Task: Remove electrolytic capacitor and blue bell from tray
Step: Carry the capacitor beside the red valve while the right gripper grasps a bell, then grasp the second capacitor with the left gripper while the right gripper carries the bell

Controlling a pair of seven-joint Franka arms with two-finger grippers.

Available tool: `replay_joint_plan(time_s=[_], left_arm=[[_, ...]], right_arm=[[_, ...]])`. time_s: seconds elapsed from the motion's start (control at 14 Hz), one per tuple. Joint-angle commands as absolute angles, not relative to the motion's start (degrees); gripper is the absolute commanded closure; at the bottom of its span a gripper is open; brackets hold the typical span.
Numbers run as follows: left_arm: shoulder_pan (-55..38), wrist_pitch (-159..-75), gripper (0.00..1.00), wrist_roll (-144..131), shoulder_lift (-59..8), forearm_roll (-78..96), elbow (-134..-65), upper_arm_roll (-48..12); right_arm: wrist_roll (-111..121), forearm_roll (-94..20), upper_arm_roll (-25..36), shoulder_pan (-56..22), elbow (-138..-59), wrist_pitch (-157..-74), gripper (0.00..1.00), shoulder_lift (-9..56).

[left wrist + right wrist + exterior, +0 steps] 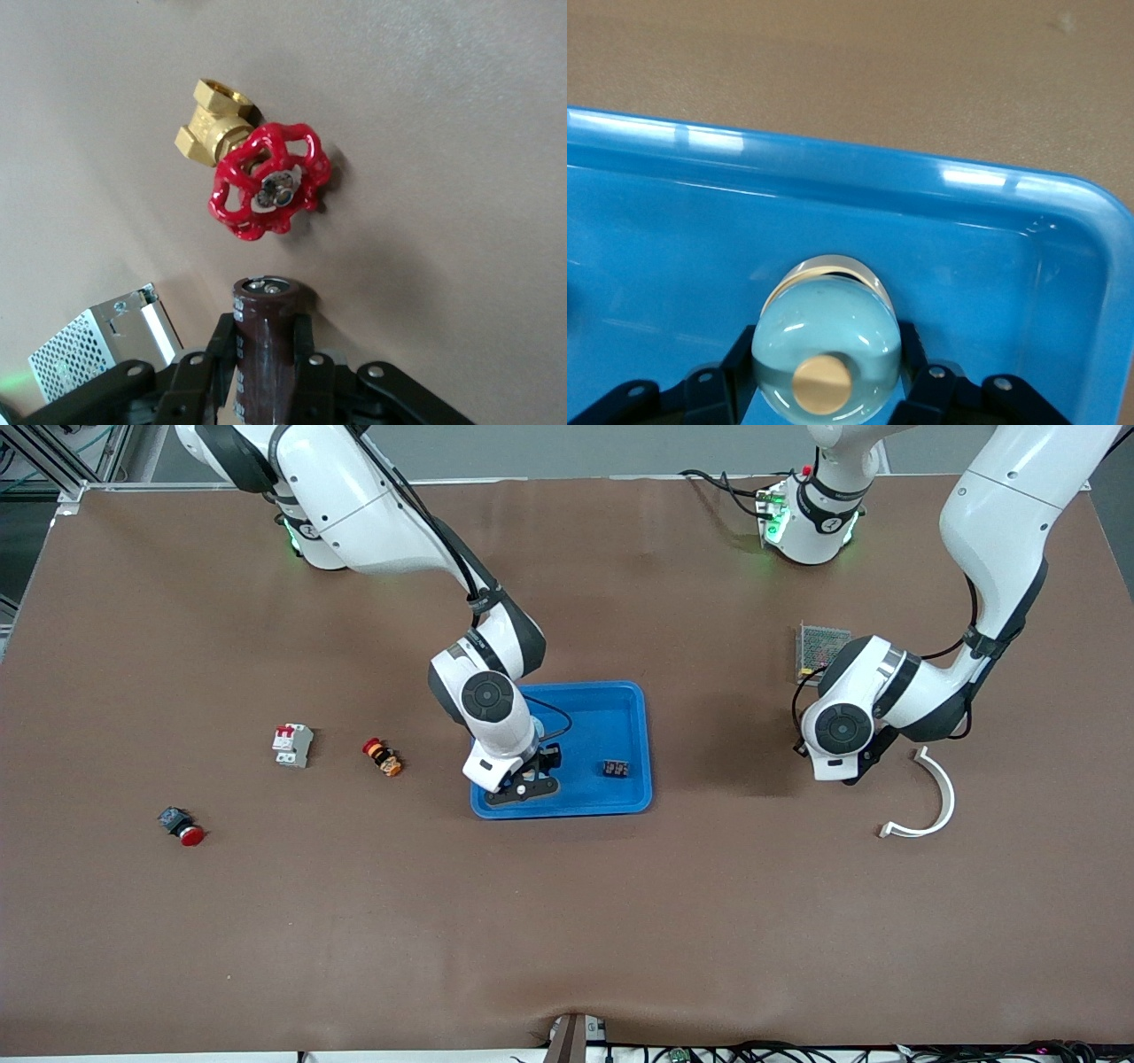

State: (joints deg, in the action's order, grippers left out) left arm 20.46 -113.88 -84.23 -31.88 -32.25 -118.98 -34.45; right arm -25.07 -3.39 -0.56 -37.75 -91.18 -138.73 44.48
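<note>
While a bell (826,345) sits gripped, the blue tray (631,717) holds a black part (616,768).

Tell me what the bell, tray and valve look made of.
Bell, in the shut right gripper over the tray: polished metal by its mirror dome tinted blue; its button looks pale plastic or wood. Tray: glossy blue plastic, judging by its sheen and rounded rim. Valve, below the left gripper holding the capacitor: brass-looking body, red-painted handwheel, probably cast metal.

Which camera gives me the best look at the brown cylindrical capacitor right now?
Left wrist view: the brown cylindrical capacitor sits close-up between the left gripper fingers. Front view hides it under that arm's wrist; right wrist view misses it.
</note>
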Motion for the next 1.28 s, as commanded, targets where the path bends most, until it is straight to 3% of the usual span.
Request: replay_joint_plan(time_s=[0.0, 0.07, 0.14, 0.43, 0.71, 1.21], left_arm=[[21.0, -113.9, 0.59, -83.7, -32.5, -33.4, -118.7, -35.0], [21.0, -113.9, 0.2, -83.7, -32.5, -33.4, -118.6, -35.1], [20.8, -113.9, 0.0, -83.7, -32.5, -33.4, -118.2, -35.1], [20.0, -113.2, 0.0, -84.5, -32.2, -33.3, -115.6, -35.3], [15.2, -109.8, 0.0, -85.5, -32.5, -31.8, -108.7, -35.5], [4.2, -109.3, 0.0, -93.8, -37.4, -21.7, -95.9, -35.4]], right_arm=[[-25.6, -3.6, -0.1, -38.0, -89.7, -138.1, 0.57, 44.7], [-25.4, -3.7, -0.1, -37.8, -89.7, -137.7, 0.57, 44.5], [-25.3, -3.8, -0.1, -37.5, -89.7, -137.6, 0.57, 44.2], [-24.7, -3.8, 0.1, -36.4, -86.0, -126.7, 0.57, 41.3], [-15.8, -4.0, 0.1, -31.6, -83.0, -113.8, 0.57, 36.0], [10.9, -3.9, 0.1, -18.4, -83.1, -102.6, 0.57, 28.5]])
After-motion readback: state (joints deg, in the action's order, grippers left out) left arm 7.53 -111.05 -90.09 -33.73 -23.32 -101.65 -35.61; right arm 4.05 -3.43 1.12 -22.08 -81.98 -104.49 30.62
